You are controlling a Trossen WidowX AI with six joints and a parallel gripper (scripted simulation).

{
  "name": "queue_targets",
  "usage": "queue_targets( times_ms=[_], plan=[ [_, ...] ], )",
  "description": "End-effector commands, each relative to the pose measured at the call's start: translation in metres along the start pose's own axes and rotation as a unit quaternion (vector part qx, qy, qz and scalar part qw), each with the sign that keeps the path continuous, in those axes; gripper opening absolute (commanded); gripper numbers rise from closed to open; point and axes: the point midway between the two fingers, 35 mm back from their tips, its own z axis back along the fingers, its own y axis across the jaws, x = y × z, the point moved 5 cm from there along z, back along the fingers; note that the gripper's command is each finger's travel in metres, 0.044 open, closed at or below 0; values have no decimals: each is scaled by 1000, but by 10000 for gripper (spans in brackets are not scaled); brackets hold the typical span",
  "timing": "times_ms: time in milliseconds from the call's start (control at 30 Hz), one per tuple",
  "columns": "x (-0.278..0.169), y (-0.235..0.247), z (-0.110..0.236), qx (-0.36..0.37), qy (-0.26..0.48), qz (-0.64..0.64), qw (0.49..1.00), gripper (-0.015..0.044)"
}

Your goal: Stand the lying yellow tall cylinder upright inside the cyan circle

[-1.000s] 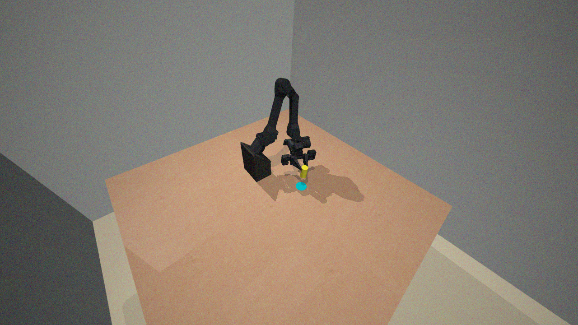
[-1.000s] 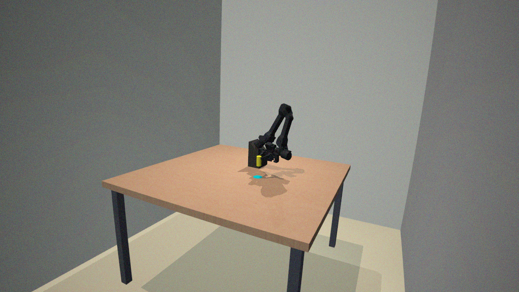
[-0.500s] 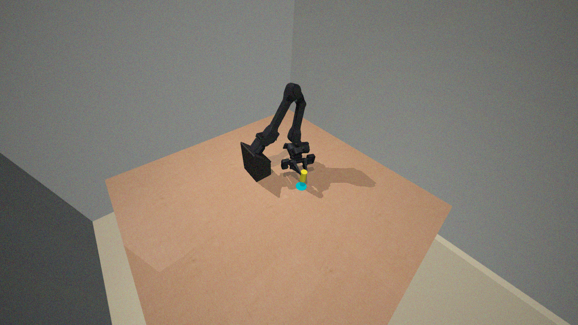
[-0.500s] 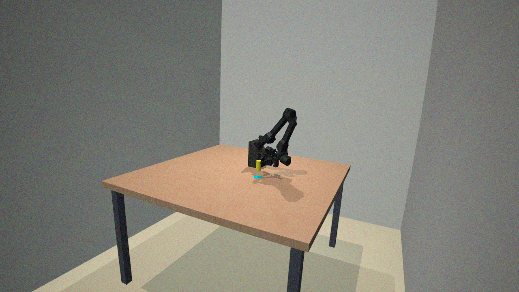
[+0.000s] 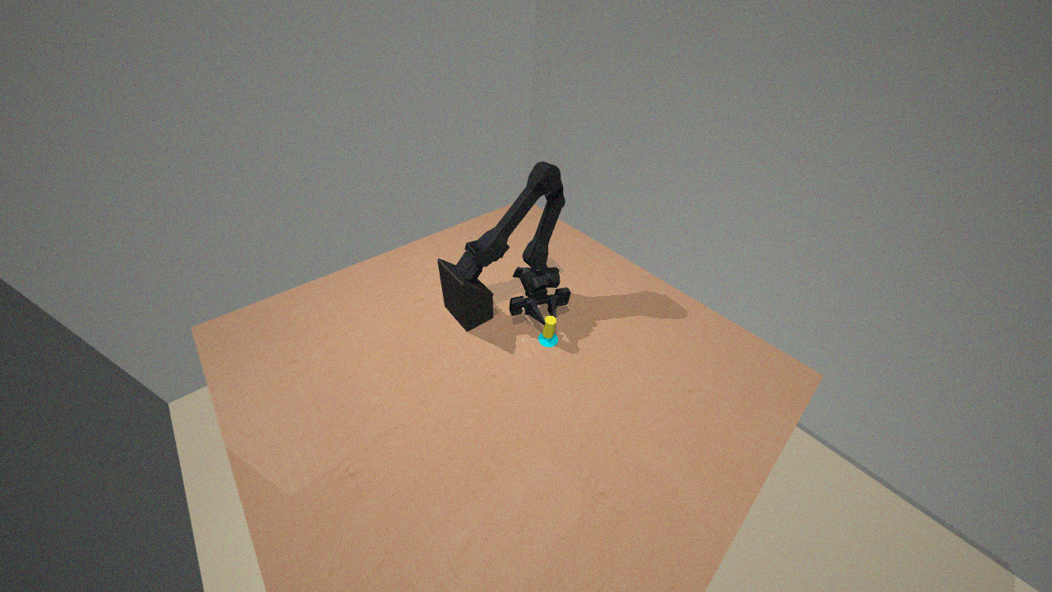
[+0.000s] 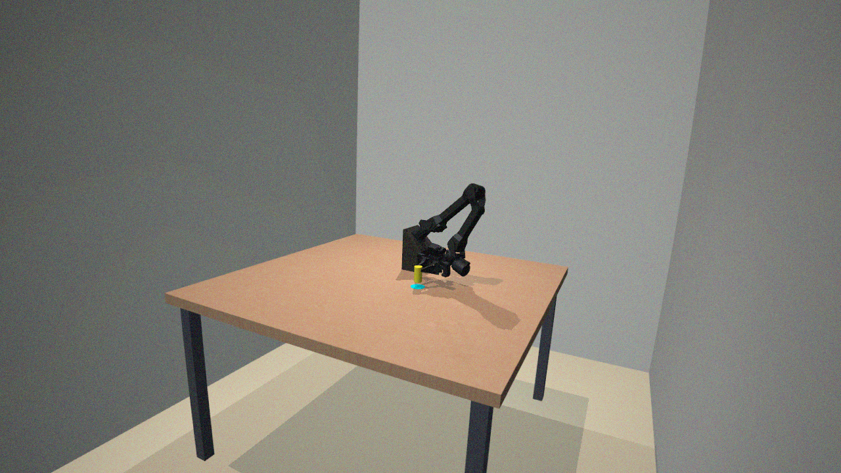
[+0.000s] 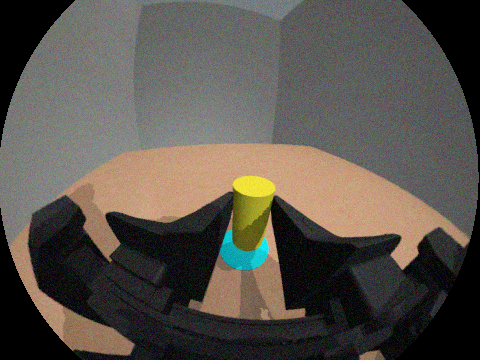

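The yellow tall cylinder [image 5: 549, 330] [image 6: 418, 276] [image 7: 249, 227] is upright, or very nearly so, between the fingers. My gripper [image 5: 550, 320] [image 6: 420, 269] [image 7: 252, 198] is shut on its upper part, one dark finger on each side. The cyan circle [image 5: 546, 344] [image 6: 418, 287] [image 7: 244, 260] lies flat on the table directly under the cylinder. In the exterior view a thin gap shows between the cylinder's bottom and the circle, so the cylinder hangs just above it. The cylinder hides part of the circle in the wrist view.
The wooden table [image 5: 441, 441] [image 6: 329, 317] bears the arm's dark base block [image 5: 465, 298] [image 6: 409, 253], which stands behind the circle. The arm arches over the table between the base and the gripper. Its shadow falls across the table beside the circle. Grey walls stand around the table.
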Motion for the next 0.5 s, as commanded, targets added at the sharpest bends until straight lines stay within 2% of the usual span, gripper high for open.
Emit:
queue_targets(
  times_ms=[0, 467],
  plan=[
    [-6, 2, -1, 1, -2, -4, 1000, 105],
    [-19, 2, -4, 0, 1, 0, 1000, 105]
  ],
)
